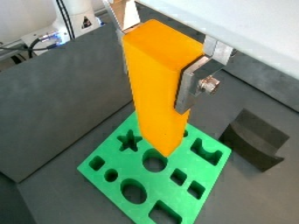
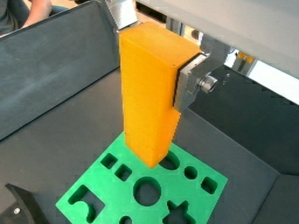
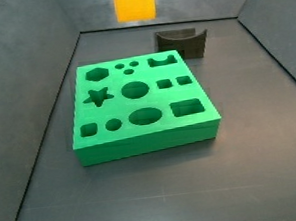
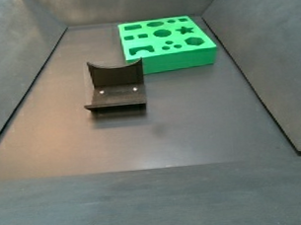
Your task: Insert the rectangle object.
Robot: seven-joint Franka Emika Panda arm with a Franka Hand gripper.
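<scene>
My gripper (image 1: 156, 77) is shut on the rectangle object (image 1: 156, 122), a tall smooth orange-yellow block held upright by its upper part. A silver finger (image 1: 193, 86) presses one side; the opposite finger is mostly hidden behind the block. Both wrist views show this grip, with the gripper (image 2: 152, 83) around the block (image 2: 146, 122). The block hangs above the green board (image 1: 117, 171) with several shaped holes, and it is not touching the board. In a side view the block (image 3: 135, 1) is high above the board's (image 3: 147, 133) far edge. The gripper itself is out of both side views.
The dark fixture (image 3: 183, 41) stands on the floor beside the board, also in a side view (image 4: 114, 88) and a wrist view (image 1: 254, 136). Dark sloping walls (image 3: 32, 126) enclose the floor. The board (image 4: 167, 44) lies near the back wall.
</scene>
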